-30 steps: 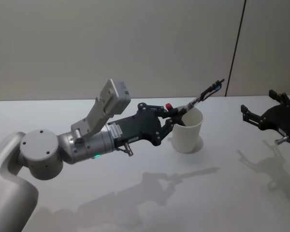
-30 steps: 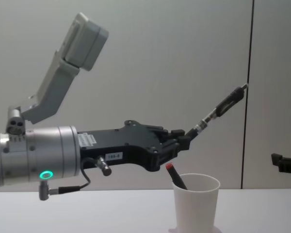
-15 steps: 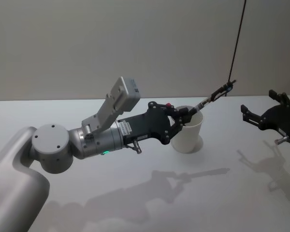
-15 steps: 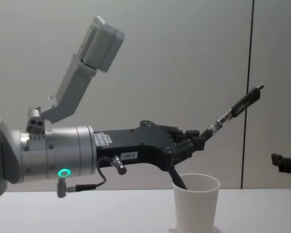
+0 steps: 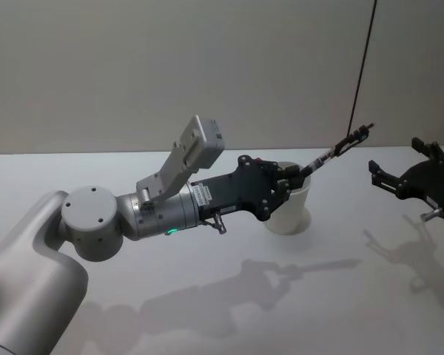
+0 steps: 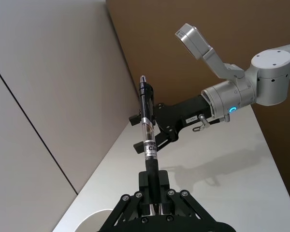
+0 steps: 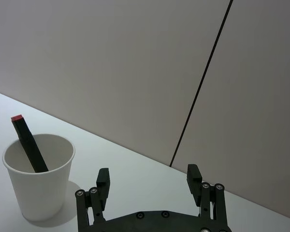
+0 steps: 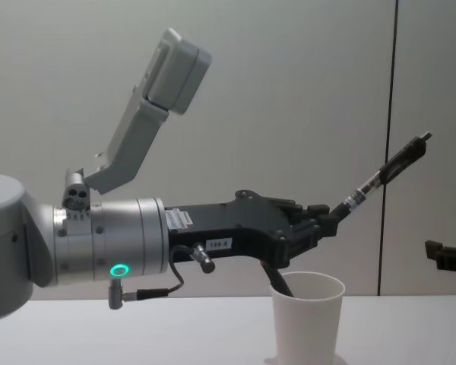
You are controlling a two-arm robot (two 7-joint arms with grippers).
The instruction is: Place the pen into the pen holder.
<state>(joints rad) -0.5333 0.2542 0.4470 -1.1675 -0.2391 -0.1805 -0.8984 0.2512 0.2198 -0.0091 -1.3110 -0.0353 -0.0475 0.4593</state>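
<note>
Black left gripper [image 8: 327, 224], stretched across from the frame's left, is clamped tight on the pen [image 8: 384, 173], which slants up to the right above the white pen holder [image 8: 305, 319] at lower centre, and the right gripper [image 5: 394, 154] sits spread wide and empty at the right edge.

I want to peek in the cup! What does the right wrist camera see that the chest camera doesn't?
Right wrist view: the red cap of the black marker standing in the white paper cup, plus the right gripper, fingers spread open. Chest view: the left gripper shut on a slim black-and-clear pen that slants upward, higher than the cup's rim. Both: the cup and the marker's dark body.
</note>
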